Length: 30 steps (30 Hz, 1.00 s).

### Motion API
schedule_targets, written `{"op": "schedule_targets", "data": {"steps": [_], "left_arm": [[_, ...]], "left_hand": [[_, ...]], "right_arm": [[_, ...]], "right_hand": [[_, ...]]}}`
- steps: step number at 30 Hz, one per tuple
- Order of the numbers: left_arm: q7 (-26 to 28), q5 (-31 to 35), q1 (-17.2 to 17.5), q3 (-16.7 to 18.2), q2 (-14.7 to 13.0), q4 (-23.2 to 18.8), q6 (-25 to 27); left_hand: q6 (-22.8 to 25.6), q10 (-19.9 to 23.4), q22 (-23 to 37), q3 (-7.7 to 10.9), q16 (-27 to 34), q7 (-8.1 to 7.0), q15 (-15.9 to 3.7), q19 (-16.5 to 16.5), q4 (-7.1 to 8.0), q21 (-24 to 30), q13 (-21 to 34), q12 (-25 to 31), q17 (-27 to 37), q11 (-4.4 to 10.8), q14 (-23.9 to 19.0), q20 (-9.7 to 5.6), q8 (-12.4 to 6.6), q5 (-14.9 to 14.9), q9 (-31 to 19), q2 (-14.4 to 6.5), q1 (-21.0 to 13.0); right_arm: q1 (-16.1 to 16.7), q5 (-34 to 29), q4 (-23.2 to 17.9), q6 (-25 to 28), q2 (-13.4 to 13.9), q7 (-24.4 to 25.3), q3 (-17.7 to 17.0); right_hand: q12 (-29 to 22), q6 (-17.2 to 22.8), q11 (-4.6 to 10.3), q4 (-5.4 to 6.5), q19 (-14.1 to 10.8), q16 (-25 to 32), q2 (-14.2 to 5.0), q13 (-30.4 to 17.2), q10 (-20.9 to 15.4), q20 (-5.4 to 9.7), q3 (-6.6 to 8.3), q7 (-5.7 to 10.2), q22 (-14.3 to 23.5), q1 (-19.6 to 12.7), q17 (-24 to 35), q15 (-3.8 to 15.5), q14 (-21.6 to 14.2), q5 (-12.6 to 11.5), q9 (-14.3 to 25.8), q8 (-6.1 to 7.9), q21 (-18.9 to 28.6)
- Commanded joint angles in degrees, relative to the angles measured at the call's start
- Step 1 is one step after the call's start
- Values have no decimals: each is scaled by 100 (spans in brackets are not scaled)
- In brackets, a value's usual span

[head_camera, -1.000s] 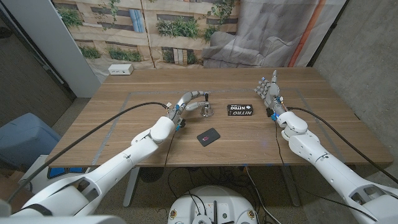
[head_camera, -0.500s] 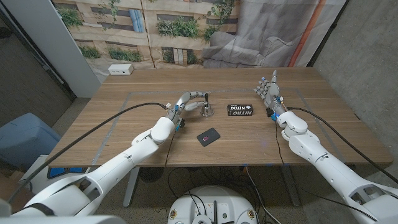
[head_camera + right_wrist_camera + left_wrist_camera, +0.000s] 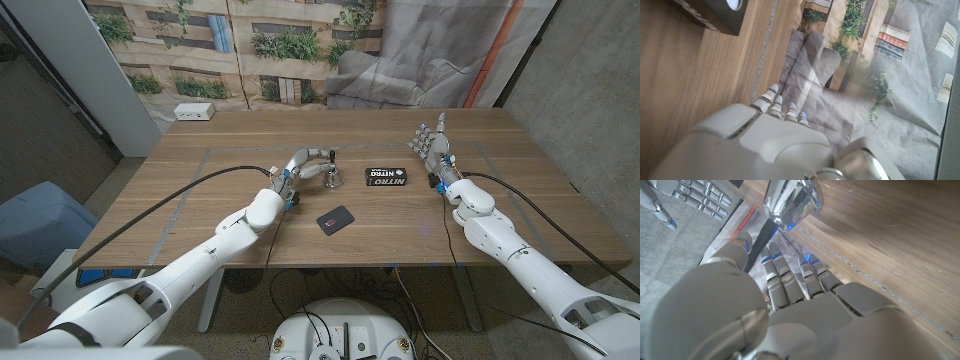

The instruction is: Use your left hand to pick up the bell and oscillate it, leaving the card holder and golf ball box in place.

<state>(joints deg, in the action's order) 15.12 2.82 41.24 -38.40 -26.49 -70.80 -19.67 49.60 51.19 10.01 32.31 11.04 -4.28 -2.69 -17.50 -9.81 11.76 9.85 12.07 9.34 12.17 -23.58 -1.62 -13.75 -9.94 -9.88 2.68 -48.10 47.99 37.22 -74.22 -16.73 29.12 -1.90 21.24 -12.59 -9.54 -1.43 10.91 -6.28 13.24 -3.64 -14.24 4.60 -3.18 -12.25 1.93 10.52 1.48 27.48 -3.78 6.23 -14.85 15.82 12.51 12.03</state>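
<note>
A small silver bell (image 3: 328, 177) with a black handle stands near the table's middle. My left hand (image 3: 303, 161) arches over it from the left and is still closing around the handle's top. In the left wrist view the handle (image 3: 761, 239) runs between thumb and fingers (image 3: 790, 277), with the shiny bell body (image 3: 792, 200) beyond them. Whether the bell is off the wood I cannot tell. The black NITRO golf ball box (image 3: 387, 177) lies just right of the bell. Nearer me lies the dark card holder (image 3: 335, 218). My right hand (image 3: 432, 148) stands upright, fingers spread, holding nothing.
A white power strip (image 3: 194, 112) sits at the table's far left corner. Pale tape lines (image 3: 190, 190) mark a rectangle on the wood. A blue bin (image 3: 40, 225) stands on the floor to the left. A corner of the box (image 3: 715, 12) shows ahead of my right hand (image 3: 770, 145).
</note>
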Motion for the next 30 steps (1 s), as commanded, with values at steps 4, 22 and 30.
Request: {"op": "schedule_targets", "data": {"steps": [4,22,30], "left_arm": [[255,129,20,2,21,28,-41],[520,256,86,27,19,45,-107],[612,308,89,20,47,90,-176]], "left_hand": [[333,345,14,-77,5,9,-591,-147,4,53,14,7,9,18,-163,-12,29,6,-9,-63,-106],[823,943,21,-166,-20,57,-666,-338,29,69,38,31,5,20,-354,-22,99,10,-29,-352,-212],[1127,1237,23,-181,-52,61,-718,-419,-7,74,46,44,-1,28,-385,-45,85,10,-49,-517,-316]], "right_arm": [[-7,-2,9,-1,-4,5,3],[-5,2,9,-3,1,0,-1],[-3,2,7,-3,2,0,-1]], "right_hand": [[-27,-55,6,-6,-39,20,-557,-8,43,5,-36,-6,18,-17,24,-4,26,-38,17,31,31],[-25,-49,2,-6,-37,19,-557,-8,47,5,-36,2,18,-17,24,-1,28,-38,17,33,30],[-27,-51,-1,-6,-37,20,-557,-8,41,4,-36,3,18,-17,24,4,25,-38,17,32,30]]}}
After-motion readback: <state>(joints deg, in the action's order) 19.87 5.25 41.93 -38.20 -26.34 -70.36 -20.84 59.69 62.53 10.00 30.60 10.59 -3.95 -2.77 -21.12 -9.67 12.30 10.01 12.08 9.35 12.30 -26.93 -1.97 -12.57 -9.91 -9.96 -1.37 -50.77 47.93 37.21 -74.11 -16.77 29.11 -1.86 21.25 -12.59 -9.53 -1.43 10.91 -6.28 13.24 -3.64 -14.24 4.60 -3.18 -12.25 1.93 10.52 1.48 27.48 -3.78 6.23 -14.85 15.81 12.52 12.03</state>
